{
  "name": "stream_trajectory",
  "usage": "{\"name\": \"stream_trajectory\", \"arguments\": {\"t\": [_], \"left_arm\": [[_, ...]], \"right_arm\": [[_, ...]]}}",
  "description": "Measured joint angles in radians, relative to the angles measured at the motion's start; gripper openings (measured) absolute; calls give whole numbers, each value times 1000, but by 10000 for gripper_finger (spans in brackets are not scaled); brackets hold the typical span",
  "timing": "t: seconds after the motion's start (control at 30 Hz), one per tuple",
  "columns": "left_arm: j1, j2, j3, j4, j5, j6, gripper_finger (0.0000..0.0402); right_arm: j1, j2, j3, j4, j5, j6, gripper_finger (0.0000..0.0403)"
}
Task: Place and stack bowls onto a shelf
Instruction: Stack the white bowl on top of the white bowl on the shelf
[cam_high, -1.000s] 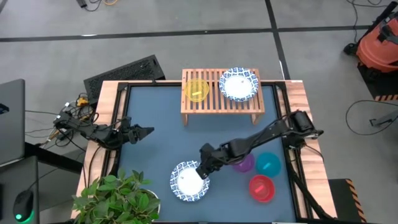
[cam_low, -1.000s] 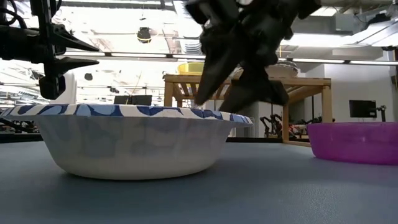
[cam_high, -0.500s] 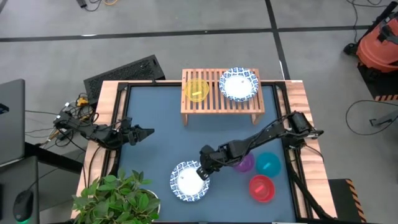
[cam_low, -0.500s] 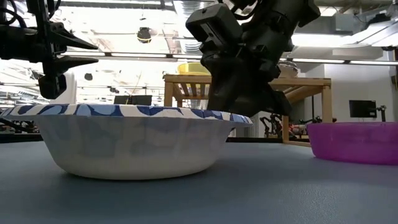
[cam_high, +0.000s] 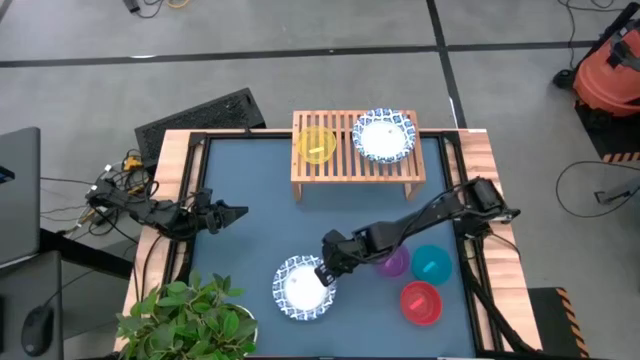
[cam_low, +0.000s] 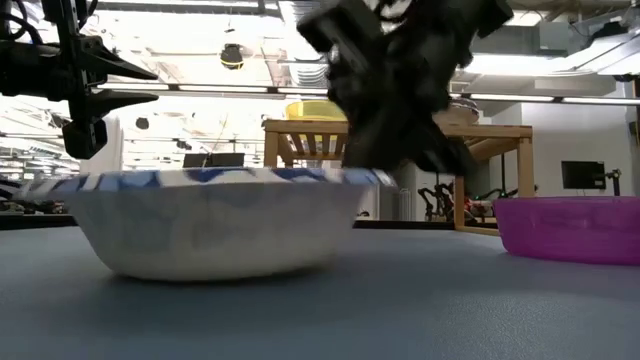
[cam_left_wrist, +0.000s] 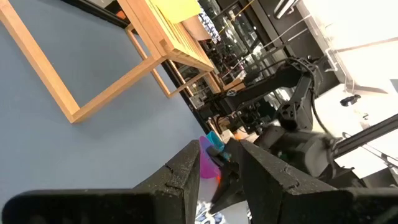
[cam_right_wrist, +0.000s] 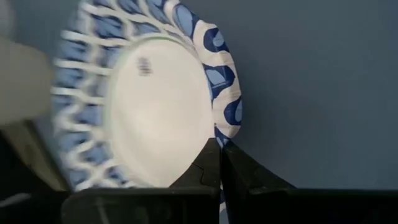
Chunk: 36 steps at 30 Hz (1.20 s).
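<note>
Two bowls already sit on the shelf (cam_high: 357, 152), which stands at the far edge of the table (cam_high: 260, 215): a yellow bowl (cam_high: 317, 144) toward its left end and a patterned bowl (cam_high: 383, 136) toward its right. The tabletop is a dark blue-grey mat inside a wooden border. Near its front edge lies another blue-and-white bowl (cam_high: 303, 289), and the right gripper (cam_high: 323, 275) has its fingers pinched together on that bowl's rim at the side nearest the shelf. Just beside the arm, toward the front right corner, stand the purple bowl (cam_high: 393, 264), the teal bowl (cam_high: 432, 264) and the red bowl (cam_high: 420, 302). The left gripper (cam_high: 237, 212) hovers over the left edge, fingers nearly together and empty. A potted plant (cam_high: 188, 320) crowds the front left corner; grey floor surrounds the table, with an orange vacuum (cam_high: 608, 72) at the far right.
</note>
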<state>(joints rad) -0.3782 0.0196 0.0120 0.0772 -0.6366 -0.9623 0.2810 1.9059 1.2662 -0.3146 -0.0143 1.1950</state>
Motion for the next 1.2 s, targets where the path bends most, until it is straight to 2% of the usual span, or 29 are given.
{"name": "stream_trajectory", "arguments": {"t": [0.17, 0.33, 0.53, 0.77, 1.0, 1.2], "left_arm": [[0, 0, 0, 0, -1, 1, 94], [0, 0, 0, 0, -4, 1, 94], [0, 0, 0, 0, -9, 1, 94], [0, 0, 0, 0, -39, 1, 94], [0, 0, 0, 0, -94, 0, 94], [0, 0, 0, -2, -123, 6, 94]], "right_arm": [[-22, -117, 34, -47, 12, 43, 20], [-65, -286, 59, -215, 90, 70, 20], [-147, -517, 65, -396, 240, 78, 20], [-297, -733, 65, -514, 416, 26, 20], [-518, -845, 65, -609, 434, -34, 20], [-700, -867, 65, -732, 405, -56, 20]]}}
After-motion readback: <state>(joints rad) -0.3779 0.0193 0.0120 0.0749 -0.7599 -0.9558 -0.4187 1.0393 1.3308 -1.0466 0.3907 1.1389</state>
